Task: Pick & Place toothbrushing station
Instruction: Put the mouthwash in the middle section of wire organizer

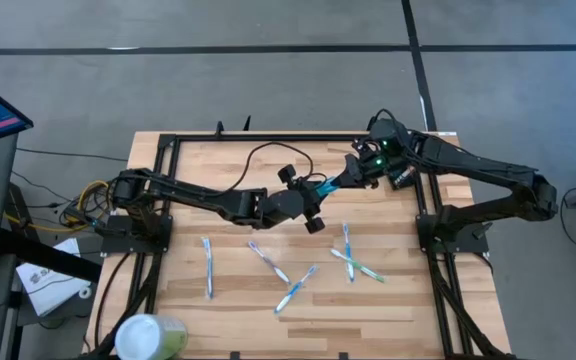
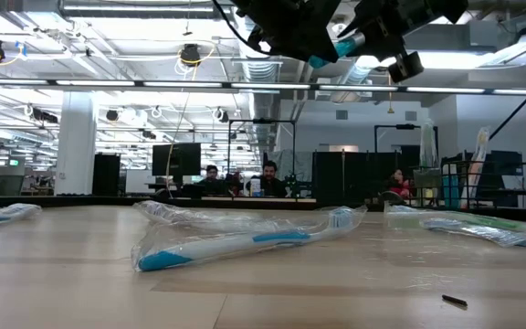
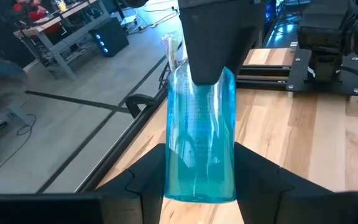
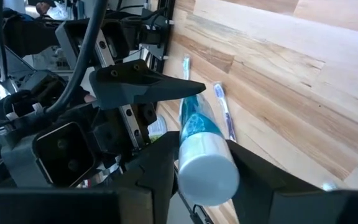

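Toothbrushes [image 1: 296, 288] in wrappers lie scattered low in the high view. Above centre, left gripper [image 1: 313, 190] and right gripper [image 1: 353, 172] both clamp one blue toothpaste tube [image 1: 330, 184], white cap rightward. Toothbrushing station: not visible. Risk: mistimed release during handover drops or twists the tube.

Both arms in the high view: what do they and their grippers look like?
The left arm and right arm are dark, slim, jointed links. A thin black cable loops over the wooden table near the left one. A green light glows by the right gripper. The left gripper has broad, tapered black fingers.
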You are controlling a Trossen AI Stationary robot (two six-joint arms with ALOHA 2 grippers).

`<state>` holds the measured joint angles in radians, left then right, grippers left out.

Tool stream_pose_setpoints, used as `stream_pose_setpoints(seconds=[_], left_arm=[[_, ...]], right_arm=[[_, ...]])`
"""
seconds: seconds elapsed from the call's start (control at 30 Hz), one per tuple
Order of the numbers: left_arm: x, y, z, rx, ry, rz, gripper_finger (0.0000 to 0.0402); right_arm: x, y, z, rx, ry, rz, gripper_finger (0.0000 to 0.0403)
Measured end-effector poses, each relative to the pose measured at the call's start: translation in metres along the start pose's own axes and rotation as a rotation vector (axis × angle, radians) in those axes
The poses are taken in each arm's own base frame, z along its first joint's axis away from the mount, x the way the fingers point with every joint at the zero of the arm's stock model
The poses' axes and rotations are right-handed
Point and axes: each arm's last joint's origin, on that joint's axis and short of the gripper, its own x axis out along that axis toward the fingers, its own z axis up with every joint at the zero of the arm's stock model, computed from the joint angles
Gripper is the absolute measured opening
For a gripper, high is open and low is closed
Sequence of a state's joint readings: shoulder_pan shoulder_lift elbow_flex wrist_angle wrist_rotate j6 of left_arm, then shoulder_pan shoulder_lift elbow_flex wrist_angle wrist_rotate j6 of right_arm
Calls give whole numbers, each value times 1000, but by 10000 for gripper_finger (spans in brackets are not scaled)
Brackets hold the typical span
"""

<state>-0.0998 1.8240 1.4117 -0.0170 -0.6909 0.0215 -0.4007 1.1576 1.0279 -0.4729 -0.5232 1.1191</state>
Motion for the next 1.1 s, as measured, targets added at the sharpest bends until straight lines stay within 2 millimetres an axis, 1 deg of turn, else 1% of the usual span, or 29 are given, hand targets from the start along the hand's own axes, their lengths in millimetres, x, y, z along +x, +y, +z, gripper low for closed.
stream_pose_setpoints(seconds=[0.17,0.37,0.43,0.53,0.67,0.87,0.97,1.1], left_arm=[[0,0,0,0,1,1,150],[0,0,0,1,1,-4,152],[-1,-1,0,2,0,-9,160],[-4,-2,1,-2,1,-26,182],[-16,4,12,-58,-32,-37,222],[-40,23,30,-144,-68,-26,277],[-52,34,35,-179,-60,20,288],[-62,44,39,-192,-51,37,285]], right_arm=[[0,0,0,-16,0,-2,83],[0,-1,0,-28,1,-5,82],[0,-1,0,-36,3,-7,86],[0,-2,-1,-48,10,-15,96],[-1,-1,-1,-64,10,-14,85],[-2,-2,1,-72,-1,-20,83],[-9,-4,3,-75,-21,-27,83],[-25,-11,7,-58,-72,-67,86]])
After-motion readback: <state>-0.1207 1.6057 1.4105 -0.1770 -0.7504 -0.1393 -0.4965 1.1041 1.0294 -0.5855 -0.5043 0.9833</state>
